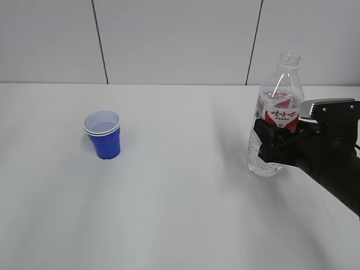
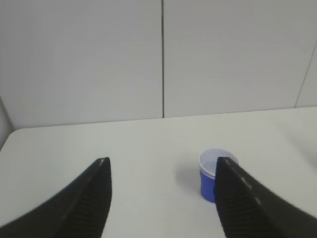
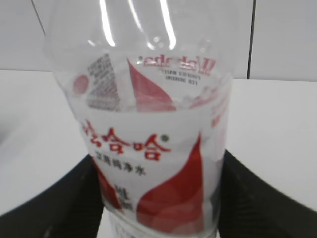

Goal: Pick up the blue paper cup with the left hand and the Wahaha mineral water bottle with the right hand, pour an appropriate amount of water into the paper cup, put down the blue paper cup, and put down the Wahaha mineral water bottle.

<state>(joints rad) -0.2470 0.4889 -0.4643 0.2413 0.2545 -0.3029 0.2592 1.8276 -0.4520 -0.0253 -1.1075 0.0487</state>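
Note:
The blue paper cup (image 1: pixel 103 138) stands upright on the left of the white table, with water (image 1: pixel 102 121) in it. In the left wrist view the cup (image 2: pixel 208 184) lies far ahead, partly behind the right finger. My left gripper (image 2: pixel 163 163) is open and empty, well back from the cup; it is not in the exterior view. The Wahaha mineral water bottle (image 1: pixel 281 95) stands upright and uncapped at the right, base at the table. My right gripper (image 1: pixel 270 140) is shut on its labelled middle; the bottle (image 3: pixel 148 99) fills the right wrist view between both fingers (image 3: pixel 64 203).
The white table (image 1: pixel 180 214) runs back to a pale panelled wall (image 1: pixel 169 39). The table's left edge and rounded corner show in the left wrist view (image 2: pixel 15 136).

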